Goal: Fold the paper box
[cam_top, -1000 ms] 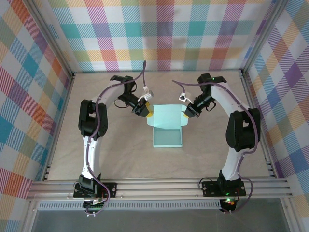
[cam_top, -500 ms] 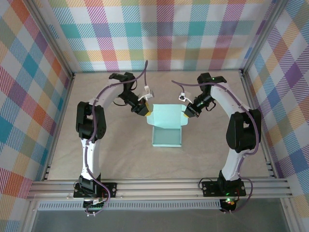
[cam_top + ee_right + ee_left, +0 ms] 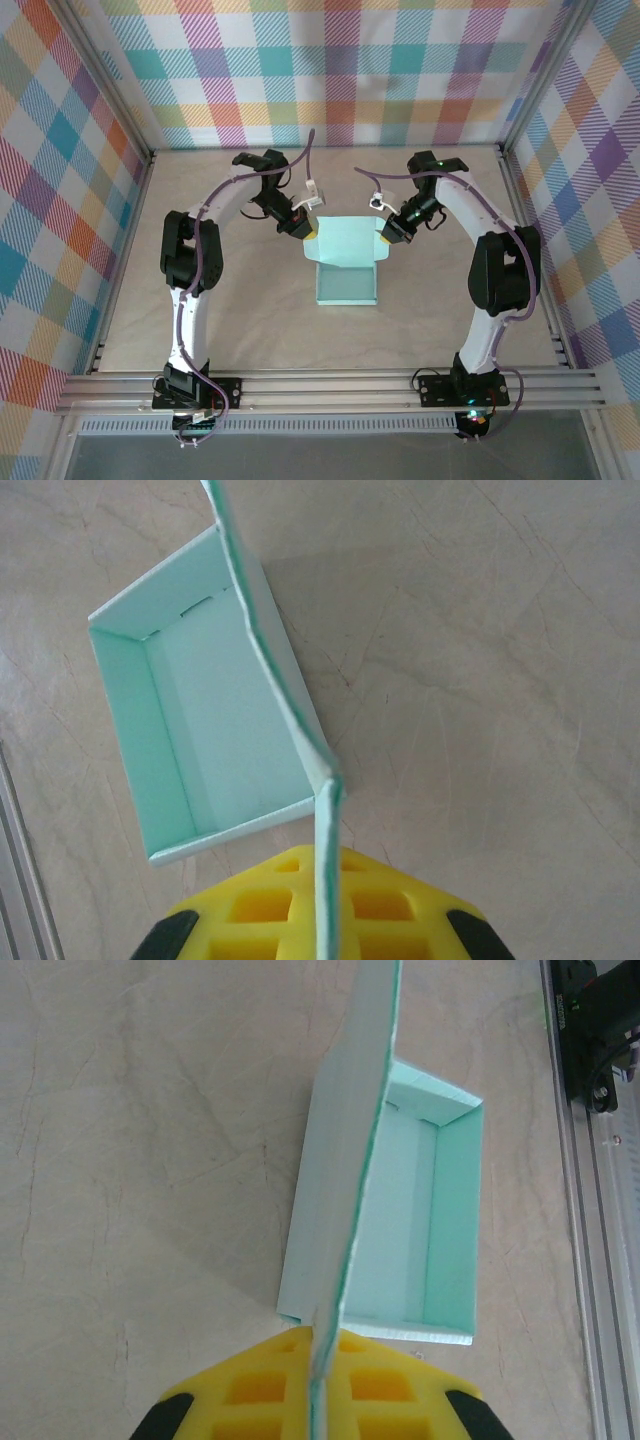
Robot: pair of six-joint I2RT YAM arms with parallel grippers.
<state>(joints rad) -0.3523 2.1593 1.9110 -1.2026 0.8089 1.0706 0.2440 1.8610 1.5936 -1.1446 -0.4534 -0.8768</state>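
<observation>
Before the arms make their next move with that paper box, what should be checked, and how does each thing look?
1. The left gripper is shut on the flap: ok.
2. The right gripper is shut on the flap: ok.
3. The tray walls stand upright: ok.
4. The tray lies flat on the table: ok.
5. The flap is straight: not ok, it kinks near the right gripper.
6. The grip is firm enough: cannot tell.
</observation>
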